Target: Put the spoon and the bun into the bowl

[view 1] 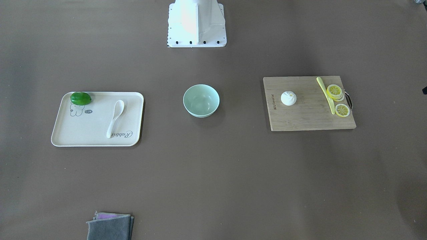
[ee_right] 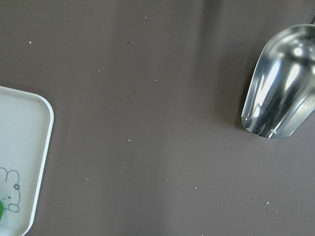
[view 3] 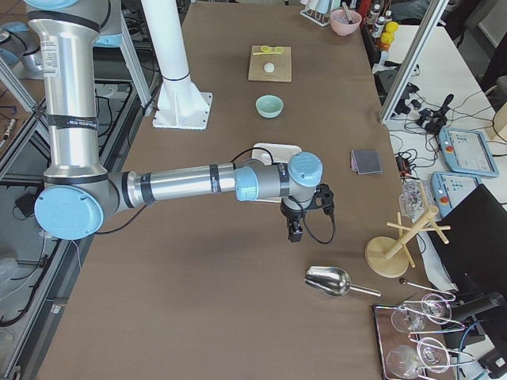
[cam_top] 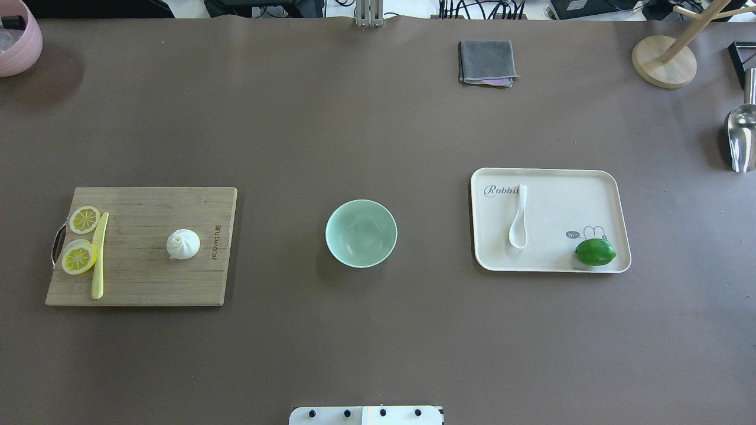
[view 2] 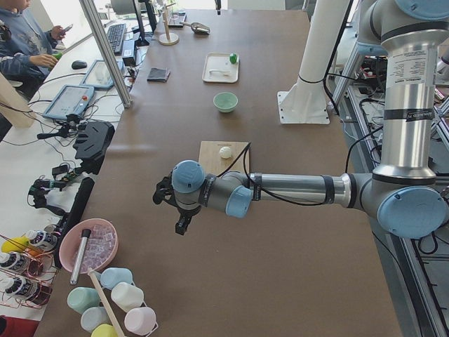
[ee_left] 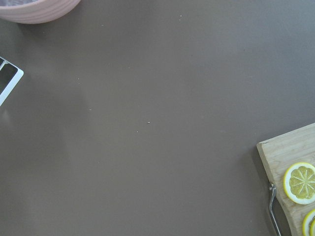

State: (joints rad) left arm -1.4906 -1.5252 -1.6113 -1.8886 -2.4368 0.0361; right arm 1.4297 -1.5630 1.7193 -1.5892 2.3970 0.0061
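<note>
Zero of two items in yet: the bowl (cam_top: 361, 233) is empty mid-table, spoon (cam_top: 518, 218) lies on the tray (cam_top: 590, 189), bun (cam_top: 183, 244) sits on the cutting board (cam_top: 147, 277). Meanwhile the left gripper (view 2: 182, 226) and right gripper (view 3: 295, 233) hang well away, can't tell if they're open.

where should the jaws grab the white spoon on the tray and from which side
Likely mid-handle, straight down from above. The spoon lies flat on the tray, handle pointing away from the robot; jaws closing across that narrow handle fit better than around the wide scoop.
</note>
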